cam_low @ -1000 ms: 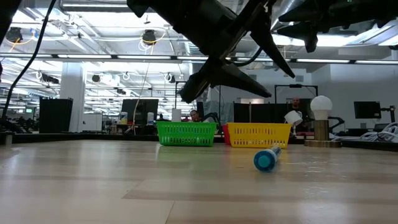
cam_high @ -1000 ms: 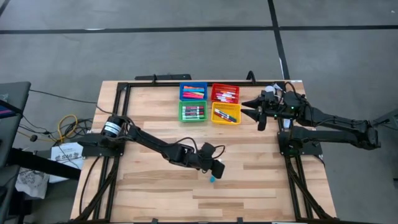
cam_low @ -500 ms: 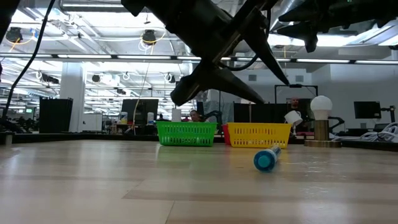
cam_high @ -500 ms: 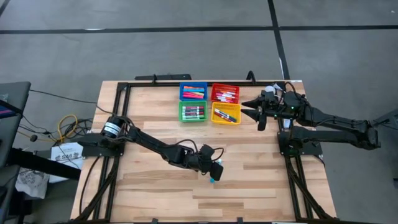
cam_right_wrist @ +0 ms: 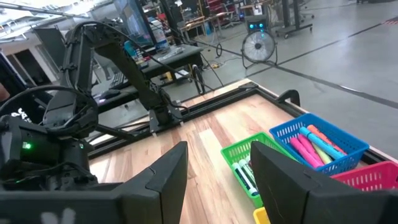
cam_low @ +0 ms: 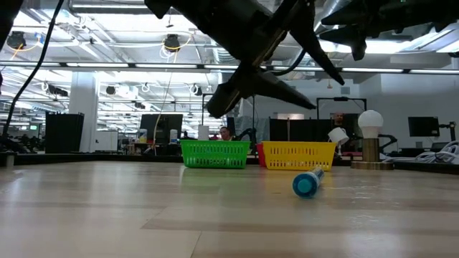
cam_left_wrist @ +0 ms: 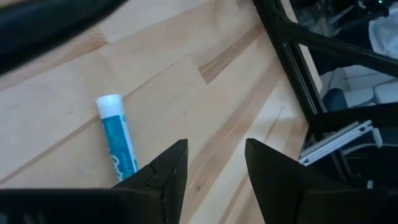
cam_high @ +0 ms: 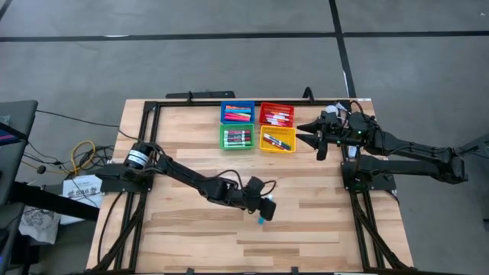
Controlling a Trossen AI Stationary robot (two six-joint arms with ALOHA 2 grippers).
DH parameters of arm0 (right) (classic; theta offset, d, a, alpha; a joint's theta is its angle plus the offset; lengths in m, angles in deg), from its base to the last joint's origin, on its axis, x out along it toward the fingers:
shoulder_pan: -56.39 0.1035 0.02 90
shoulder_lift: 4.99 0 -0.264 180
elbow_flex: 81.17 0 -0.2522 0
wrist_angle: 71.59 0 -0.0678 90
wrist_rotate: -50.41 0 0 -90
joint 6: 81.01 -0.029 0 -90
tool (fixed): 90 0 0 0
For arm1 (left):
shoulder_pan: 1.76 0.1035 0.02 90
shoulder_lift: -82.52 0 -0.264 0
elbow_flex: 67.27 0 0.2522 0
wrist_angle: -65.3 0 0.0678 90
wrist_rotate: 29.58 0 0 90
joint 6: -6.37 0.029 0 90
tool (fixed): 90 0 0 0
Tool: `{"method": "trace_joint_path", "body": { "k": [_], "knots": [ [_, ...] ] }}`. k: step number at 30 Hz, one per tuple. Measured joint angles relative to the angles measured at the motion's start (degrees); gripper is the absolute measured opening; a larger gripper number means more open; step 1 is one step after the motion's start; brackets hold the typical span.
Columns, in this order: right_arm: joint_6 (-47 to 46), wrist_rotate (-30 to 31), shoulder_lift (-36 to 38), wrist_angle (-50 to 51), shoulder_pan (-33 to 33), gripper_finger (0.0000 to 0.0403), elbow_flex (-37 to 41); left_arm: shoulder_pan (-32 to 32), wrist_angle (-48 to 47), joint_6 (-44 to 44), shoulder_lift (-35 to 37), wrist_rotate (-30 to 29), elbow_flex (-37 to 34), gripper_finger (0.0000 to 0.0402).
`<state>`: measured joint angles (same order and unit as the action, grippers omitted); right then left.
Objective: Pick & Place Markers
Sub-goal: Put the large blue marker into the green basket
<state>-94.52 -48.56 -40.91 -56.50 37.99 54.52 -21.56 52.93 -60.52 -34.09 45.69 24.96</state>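
One blue marker (cam_high: 261, 219) with a white end lies flat on the wooden table, right of centre and toward the near edge; the low view shows its round end (cam_low: 306, 184). My left gripper (cam_high: 267, 209) hovers open just above it and touches nothing. In the left wrist view the marker (cam_left_wrist: 120, 142) lies outside the fingers, beside one of them. More markers fill the four bins at the far edge. My right gripper (cam_high: 303, 135) waits open in the air, right of the bins.
Four small bins stand in a square at the far middle: blue (cam_high: 238, 112), red (cam_high: 276, 114), green (cam_high: 237, 137), yellow (cam_high: 277, 140). A black frame (cam_high: 359, 221) runs along the table's edges. Bare wood lies around the marker.
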Motion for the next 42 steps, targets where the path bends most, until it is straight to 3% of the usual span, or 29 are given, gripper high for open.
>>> {"method": "trace_joint_path", "body": {
  "k": [12, 19, 24, 28, 34, 42],
  "knots": [
    [0.25, 0.0, 0.0, 0.0, 0.0, 0.0166, 0.0, -0.08, -0.77, -4.08, 0.0, 1.81, 2.36, 0.0159],
    [0.48, 0.0, 0.0, 0.0, 0.0, 0.0169, 0.0, 0.03, -12.62, -3.51, -0.12, 0.05, 8.88, 0.0159],
    [1.41, 0.0, -0.02, 0.0, 0.0, 0.0166, 0.0, 1.0, -18.82, -3.97, -0.52, -0.97, 9.22, 0.0159],
    [1.52, 0.02, -0.02, -0.04, -0.01, 0.0168, 0.0, 1.9, -20.45, -7.18, -2.79, -1.13, 9.64, 0.0159],
    [1.5, 0.0, -0.02, -0.07, -0.02, 0.0168, 0.0, 1.59, -23.94, -7.53, -8.66, 1.73, 15.65, 0.0159],
    [1.5, 0.0, -0.02, -0.04, -0.01, 0.0168, 0.0, 1.32, -28.33, -8.75, -9.2, 1.28, 16.31, 0.0159]
  ]
}}
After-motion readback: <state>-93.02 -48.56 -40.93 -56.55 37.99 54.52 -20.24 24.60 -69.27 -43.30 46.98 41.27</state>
